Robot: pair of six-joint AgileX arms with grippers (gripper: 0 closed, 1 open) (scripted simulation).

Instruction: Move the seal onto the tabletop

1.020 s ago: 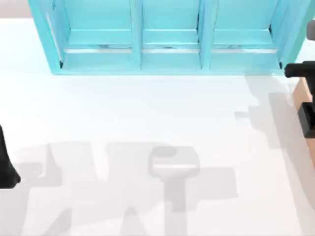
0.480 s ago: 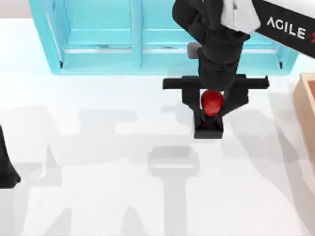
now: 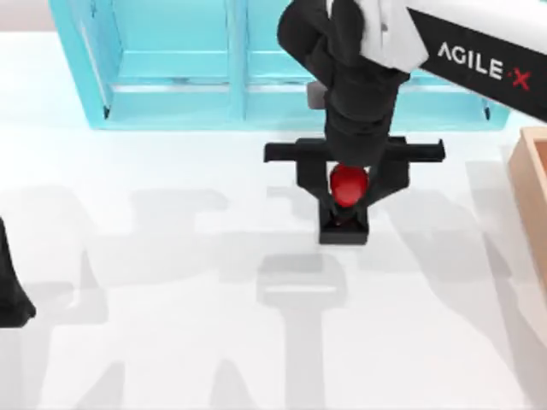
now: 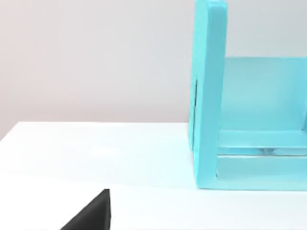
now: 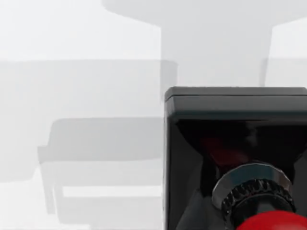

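One arm, lettered AGILE·X, has its right gripper [image 3: 345,205] jaws clamping the seal [image 3: 346,198].

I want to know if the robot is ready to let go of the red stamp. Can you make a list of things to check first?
1. Is the right gripper holding the seal? Ok: its fingers close on the red knob.
2. Is the seal upright? Ok: knob on top, black block below in the top view.
3. Is there bare tabletop under it? Ok: plain white surface around the block.
4. Is the seal already resting on the tabletop? Cannot tell: height above the surface is not clear.
5. Is it away from the blue shelf and the wooden box? Ok: apart from both.
6. Is the left arm out of the way? Ok: parked at the table's left edge.
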